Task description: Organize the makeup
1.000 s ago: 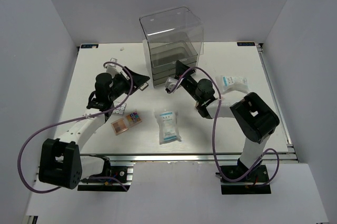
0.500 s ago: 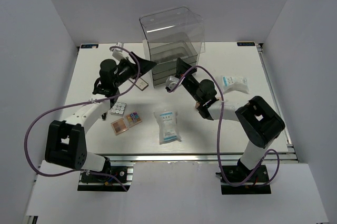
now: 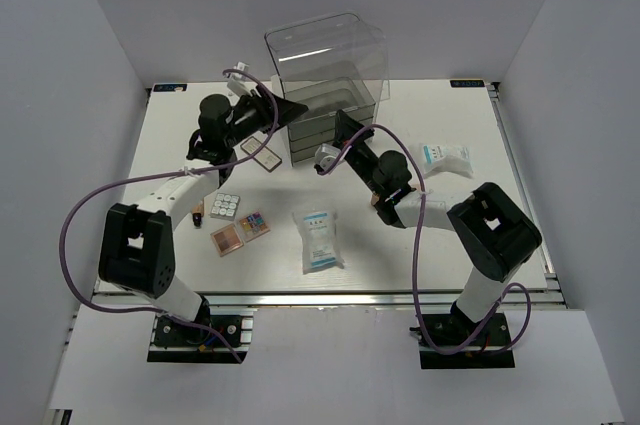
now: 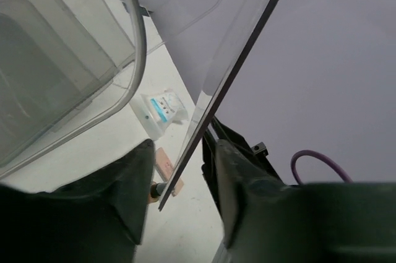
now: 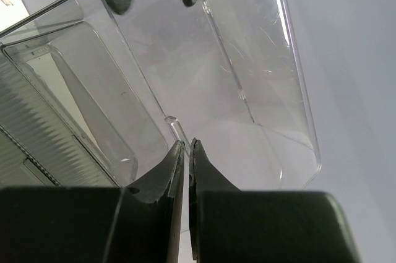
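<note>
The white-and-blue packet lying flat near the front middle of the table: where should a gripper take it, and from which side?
Probably from straight above. The white-and-blue packet lies flat, its long axis running roughly near to far, so the jaws should close across its narrower width, near mid-length. The multicoloured palette on its left lies apart, leaving room for a jaw.

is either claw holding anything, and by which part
The right claw seems shut on the edge of the clear flap, by its small tab. The left claw only straddles its dark side edge, jaws apart.
</note>
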Robot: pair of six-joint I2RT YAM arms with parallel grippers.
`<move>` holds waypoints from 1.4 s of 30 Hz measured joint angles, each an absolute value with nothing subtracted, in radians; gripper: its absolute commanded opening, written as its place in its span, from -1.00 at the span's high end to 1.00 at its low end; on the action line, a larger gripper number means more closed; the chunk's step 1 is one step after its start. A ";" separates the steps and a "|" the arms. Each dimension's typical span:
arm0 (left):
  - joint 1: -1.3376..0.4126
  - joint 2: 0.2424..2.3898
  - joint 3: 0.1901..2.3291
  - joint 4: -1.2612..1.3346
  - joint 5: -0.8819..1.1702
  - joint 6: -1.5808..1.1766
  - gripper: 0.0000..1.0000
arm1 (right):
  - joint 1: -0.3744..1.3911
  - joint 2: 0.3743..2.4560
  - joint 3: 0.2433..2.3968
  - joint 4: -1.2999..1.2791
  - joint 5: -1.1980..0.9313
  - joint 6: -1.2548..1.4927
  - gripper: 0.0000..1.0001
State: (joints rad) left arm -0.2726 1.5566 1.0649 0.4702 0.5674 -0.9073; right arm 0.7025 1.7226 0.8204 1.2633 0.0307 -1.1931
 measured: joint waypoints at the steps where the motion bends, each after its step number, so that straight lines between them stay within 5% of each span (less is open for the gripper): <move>1: -0.273 1.560 1.067 0.475 0.574 -0.909 0.08 | 0.703 1.723 0.820 1.263 0.031 -1.192 1.00; 6: -0.276 1.583 1.082 0.492 0.607 -0.931 0.40 | 0.704 1.716 0.820 1.264 0.042 -1.187 0.81; 10: -0.277 1.583 1.098 0.495 0.634 -0.929 0.57 | 0.706 1.703 0.820 1.274 0.059 -1.172 0.19; 18: -0.279 1.584 1.166 0.486 0.649 -0.955 0.76 | 0.707 1.566 0.800 1.192 0.081 -1.095 -0.48; 20: -0.279 1.588 1.193 0.469 0.649 -0.969 0.79 | 0.707 1.466 0.781 1.081 0.069 -1.035 -0.79; 29: -0.284 1.621 1.294 0.442 0.642 -1.063 0.89 | 0.618 1.052 0.804 0.324 -0.242 -0.713 -0.78; 42: -0.284 1.642 1.331 0.481 0.626 -1.210 0.88 | 0.450 1.248 0.818 -0.117 -0.284 -0.328 -0.73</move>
